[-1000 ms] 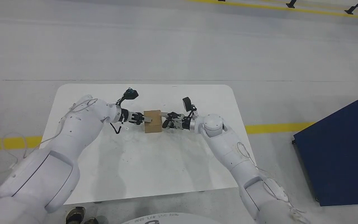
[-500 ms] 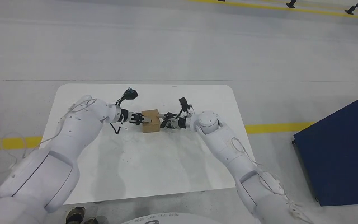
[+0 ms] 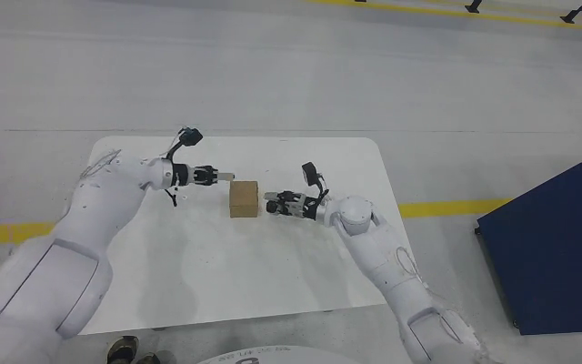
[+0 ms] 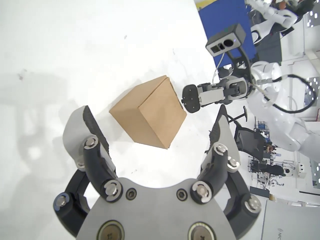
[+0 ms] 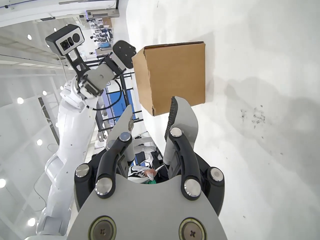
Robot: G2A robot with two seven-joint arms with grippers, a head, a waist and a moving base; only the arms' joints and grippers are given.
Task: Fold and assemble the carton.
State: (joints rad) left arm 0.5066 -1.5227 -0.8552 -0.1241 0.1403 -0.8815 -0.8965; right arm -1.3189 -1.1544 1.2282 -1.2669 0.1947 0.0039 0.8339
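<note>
A closed brown carton (image 3: 244,197) stands as a cube on the white table (image 3: 200,273), near its middle. My left gripper (image 3: 223,176) hangs open a short way off the carton's far-left corner, nothing between its fingers. In the left wrist view the carton (image 4: 160,116) lies just beyond the wide-spread fingers (image 4: 86,116), with the right gripper (image 4: 191,98) at its opposite side. My right gripper (image 3: 271,206) is level with the carton's right face, close to it. In the right wrist view its fingers (image 5: 178,111) stand apart and empty just short of the carton (image 5: 175,73); the left gripper (image 5: 123,51) shows beyond.
The white table spreads bare around the carton, with wide room toward the front edge (image 3: 236,314). A blue panel (image 3: 546,246) stands on the floor off the table's right side. Faint scuff marks (image 5: 255,117) dot the tabletop.
Both grippers were against the carton's sides. The left one has let go and drawn back a little. The right one has backed off slightly to the right.
</note>
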